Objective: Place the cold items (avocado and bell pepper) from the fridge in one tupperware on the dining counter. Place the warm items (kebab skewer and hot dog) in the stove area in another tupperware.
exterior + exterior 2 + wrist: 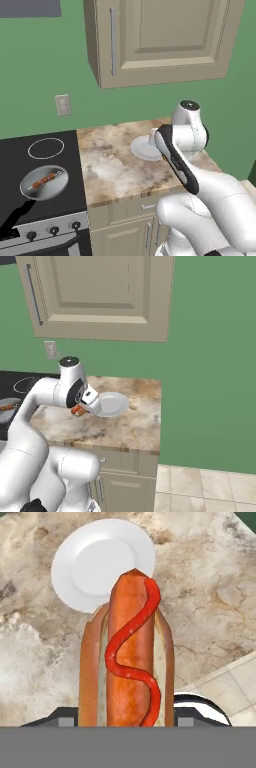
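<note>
While the gripper [127, 719] sits closed around the hot dog [127, 657], that item is off the white plate [102, 562] and up in the air above it, near the plate's edge. In the hand view the bun and the ketchup line run straight out from between the jaws, with the bare plate beyond the sausage tip. In the right base view the hot dog [77, 410] hangs just beside the plate [111, 404], on the stove side of it, over the marbled wall counter [135, 428].

Status, as I judge it:
- Hot dog: picked, not delivered. No tub near the plate, so it looks like a carry to the dining counter is still ahead.
- Kebab skewer [46, 180]: lying in the grey pan [44, 182] on the black stove [30, 200], well to the stove side of the plate. Untouched.
- Avocado, bell pepper, fridge, both tupperwares: not visible here, so I can't say whether the cold half is done.

So at most the cold pair could be finished; the warm pair is half started. Main risk: the hot dog is long and held at one end, so it could pivot in the jaws during the drive.
</note>
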